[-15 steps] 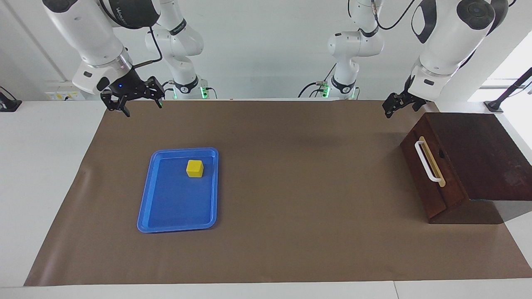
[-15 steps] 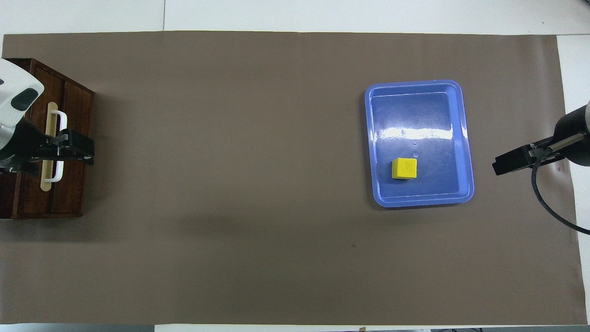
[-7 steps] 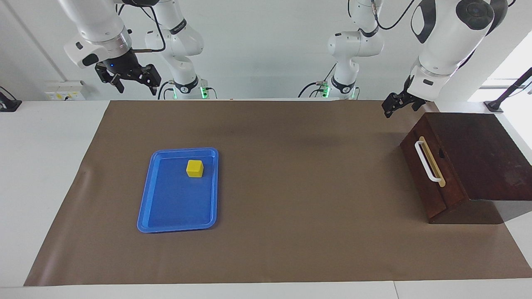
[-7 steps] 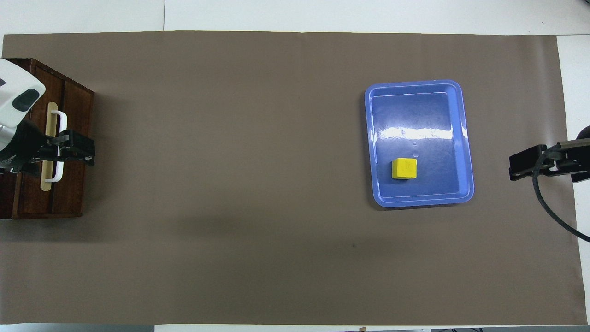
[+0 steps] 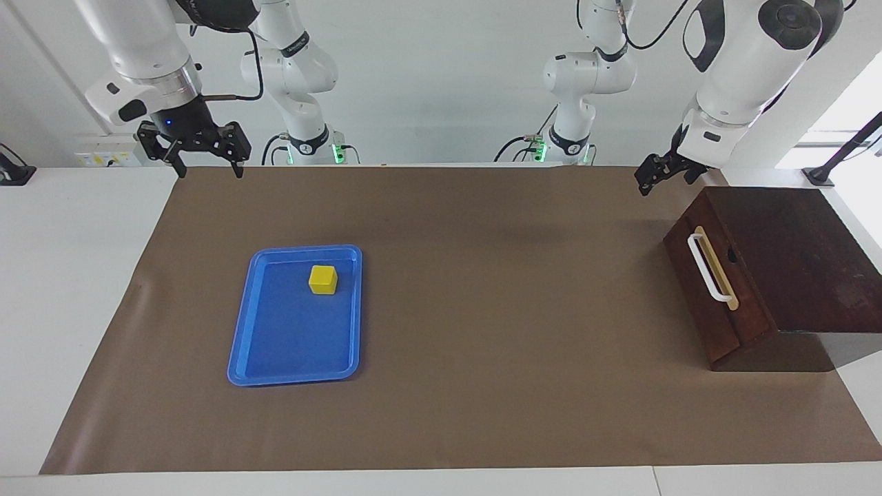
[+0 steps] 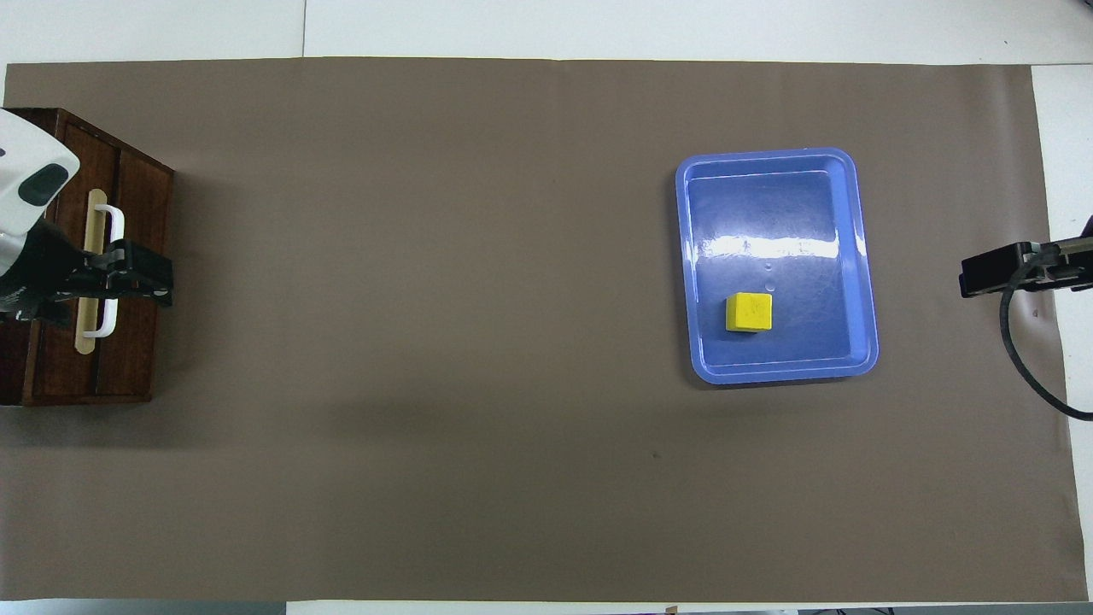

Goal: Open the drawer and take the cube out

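Sitting in the blue tray [image 5: 275, 358], the cube [image 5: 322, 280] (both pincers empty, spread).

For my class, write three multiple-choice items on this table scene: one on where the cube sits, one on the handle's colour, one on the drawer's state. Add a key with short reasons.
1. Where is the cube?
A. On the blue tray
B. In the drawer
C. In a gripper

2. What colour is the drawer's handle?
A. Black
B. White
C. Yellow

3. What state is the drawer in?
A. Pulled fully out
B. Removed from its box
C. Shut

Key:
1 A: the cube rests on the tray's floor, toward its end nearer the robots.
2 B: a white bar lies on the tan strip.
3 C: the drawer's front sits flush with the box, no interior showing.
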`<state>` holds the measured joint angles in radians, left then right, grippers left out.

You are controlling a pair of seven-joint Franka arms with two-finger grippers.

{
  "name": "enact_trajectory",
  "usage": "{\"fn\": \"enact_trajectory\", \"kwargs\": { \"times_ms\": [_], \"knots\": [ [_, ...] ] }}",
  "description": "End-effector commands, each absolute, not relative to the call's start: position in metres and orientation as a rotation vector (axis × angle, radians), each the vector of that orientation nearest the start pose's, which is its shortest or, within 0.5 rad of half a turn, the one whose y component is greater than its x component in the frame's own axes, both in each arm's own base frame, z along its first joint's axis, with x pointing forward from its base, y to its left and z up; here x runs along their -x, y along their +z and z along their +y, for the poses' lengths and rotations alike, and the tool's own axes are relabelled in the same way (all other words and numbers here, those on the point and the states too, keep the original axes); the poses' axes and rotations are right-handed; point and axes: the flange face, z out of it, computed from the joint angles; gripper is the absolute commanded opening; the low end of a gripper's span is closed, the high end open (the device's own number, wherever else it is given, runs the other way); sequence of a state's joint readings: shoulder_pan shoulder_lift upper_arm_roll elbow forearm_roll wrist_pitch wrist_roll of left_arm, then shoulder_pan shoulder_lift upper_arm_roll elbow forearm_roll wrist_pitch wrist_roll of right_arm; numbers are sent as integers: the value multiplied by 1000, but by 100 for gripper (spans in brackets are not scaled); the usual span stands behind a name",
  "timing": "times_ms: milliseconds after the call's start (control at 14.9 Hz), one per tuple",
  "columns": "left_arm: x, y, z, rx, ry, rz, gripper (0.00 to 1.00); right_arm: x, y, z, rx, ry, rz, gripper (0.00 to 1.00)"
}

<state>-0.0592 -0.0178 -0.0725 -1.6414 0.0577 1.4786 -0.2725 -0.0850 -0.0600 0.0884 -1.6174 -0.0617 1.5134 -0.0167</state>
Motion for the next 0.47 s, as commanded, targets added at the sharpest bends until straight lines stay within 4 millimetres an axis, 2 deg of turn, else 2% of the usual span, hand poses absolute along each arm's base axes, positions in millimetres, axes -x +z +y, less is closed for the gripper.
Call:
{"fn": "enact_trajectory", "kwargs": {
  "times_ms": [0,134,201,403],
  "knots": [
    [-526,600,-63,3063,207,-209,100,-523,620,-7,3190,80,-3,100],
    [-527,602,-69,3148,219,-225,100,-522,622,-4,3139,75,58,100],
    [-531,605,-71,3163,172,-228,100,-523,624,-3,3131,70,82,100],
    [-539,606,-73,3169,96,-216,100,-523,628,-2,3133,66,67,100]
  ]
}}
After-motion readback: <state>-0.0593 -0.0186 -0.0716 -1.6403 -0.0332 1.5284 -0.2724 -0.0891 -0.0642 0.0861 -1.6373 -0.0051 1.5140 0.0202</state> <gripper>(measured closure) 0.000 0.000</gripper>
